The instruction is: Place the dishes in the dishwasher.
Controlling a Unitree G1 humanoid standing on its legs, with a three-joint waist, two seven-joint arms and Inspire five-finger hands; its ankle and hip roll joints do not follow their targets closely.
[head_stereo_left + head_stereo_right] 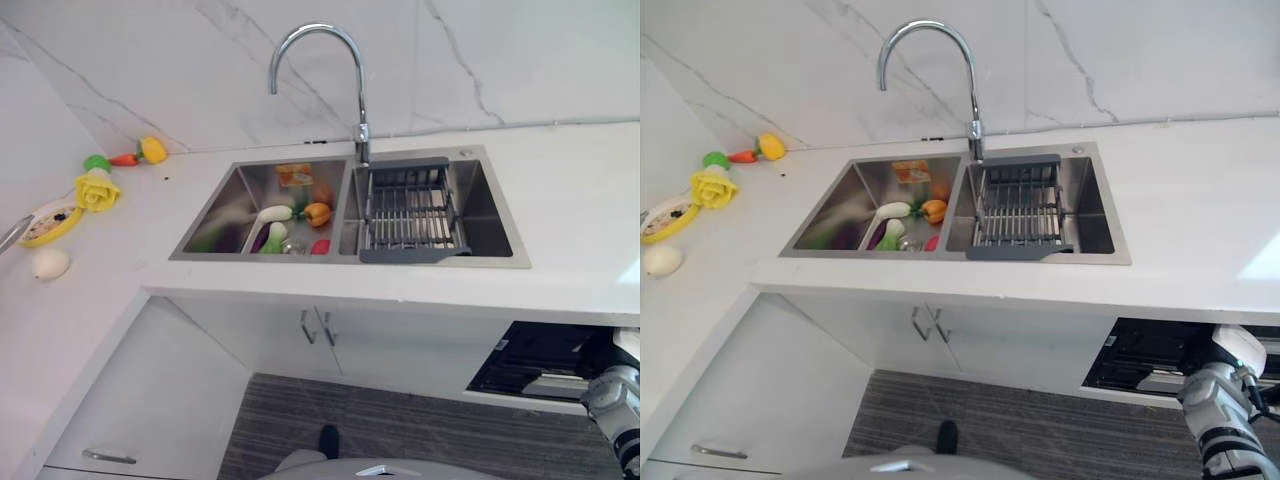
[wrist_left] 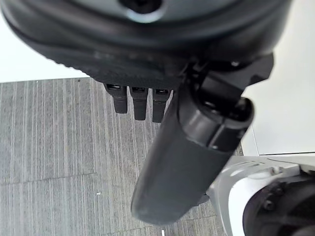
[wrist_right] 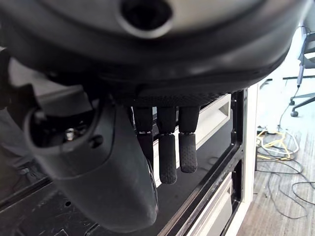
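At the centre of the counter (image 1: pixel 560 210) sits my double sink (image 1: pixel 350 208). Its basin toward nine o'clock holds toy vegetables (image 1: pixel 316 213) lying loose on its floor. The basin toward three o'clock carries a grey drying rack (image 1: pixel 410 210), with the curved tap (image 1: pixel 318 75) rising at twelve o'clock behind the divider. Toward nine o'clock on the counter lie a yellow toy flower (image 1: pixel 97 190), a yellow-rimmed plate (image 1: pixel 48 222) and a white egg-shaped thing (image 1: pixel 49 263).

Below the counter at about four o'clock, the head views show the dark dishwasher (image 1: pixel 540 365) opening, with my right arm reaching toward it. My right wrist view adds what those views lack: my right hand (image 3: pixel 147 123) hangs with its fingers (image 3: pixel 188 147) bent inward, holding nothing, above the dark inner face of the dishwasher.

My left wrist view shows my left hand (image 2: pixel 162 83) over the grey striped floor (image 2: pixel 49 147), its fingers loosely extended and gripping nothing.
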